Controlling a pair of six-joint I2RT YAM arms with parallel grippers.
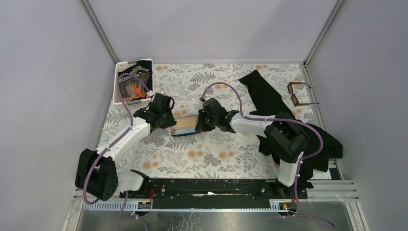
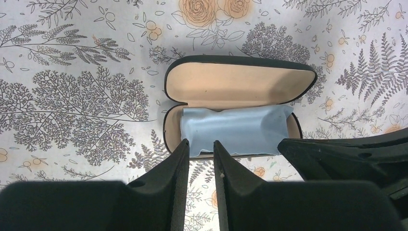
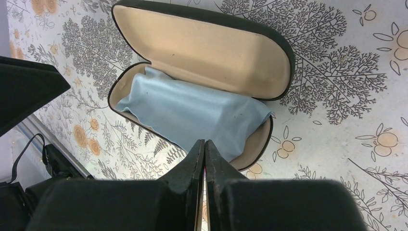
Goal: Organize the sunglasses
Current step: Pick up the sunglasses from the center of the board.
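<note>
Far left, at the back corner of the floral-covered table point(image 1: 211, 156), a white basket point(image 1: 131, 102) held dark and orange items that could not be identified.

The left gripper point(image 2: 201, 147) was positioned at the left end of the glasses case point(image 2: 235, 86). Its fingers were parted by a narrow gap, and nothing was seen clamped between them.

The case lay open at table centre, between the two grippers, with its tan-lined lid folded back flat. A light-blue cloth point(image 2: 235, 130) was spread in the lower half and covered most of it.

The right gripper point(image 3: 204, 144) was at the case's other end. Its fingers were pressed together, tips at the edge of the cloth by the case rim. Whether they pinched the cloth could not be determined.

Further right, a black fabric point(image 1: 264, 96) lay across the table, running under and past the right arm.

The sunglasses point(image 1: 295, 99) sat at the far right edge near the back, arms unfolded, beside the fabric. They were well apart from both the case and the grippers.
</note>
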